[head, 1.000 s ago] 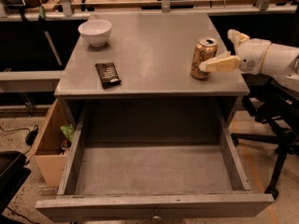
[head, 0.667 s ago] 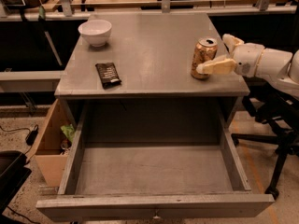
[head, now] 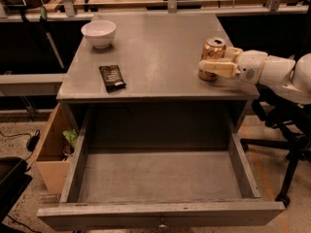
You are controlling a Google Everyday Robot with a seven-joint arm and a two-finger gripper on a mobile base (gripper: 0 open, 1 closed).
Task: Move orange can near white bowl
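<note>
The orange can (head: 214,49) stands upright near the right edge of the grey table top (head: 160,42). My gripper (head: 214,60) reaches in from the right at can height. It is open, with one finger (head: 216,68) across the can's near side and the other behind it, so the can sits between the jaws. The can rests on the table. The white bowl (head: 99,33) stands at the far left corner of the table top, well apart from the can.
A flat dark snack packet (head: 112,77) lies on the table's left front. A wide empty drawer (head: 160,176) stands pulled open below the table. A cardboard box (head: 51,152) is on the floor at the left, an office chair base (head: 286,154) at the right.
My gripper has moved left along the can, so its near finger now lies across the whole front of the can. The can, the bowl and the packet have not moved.
</note>
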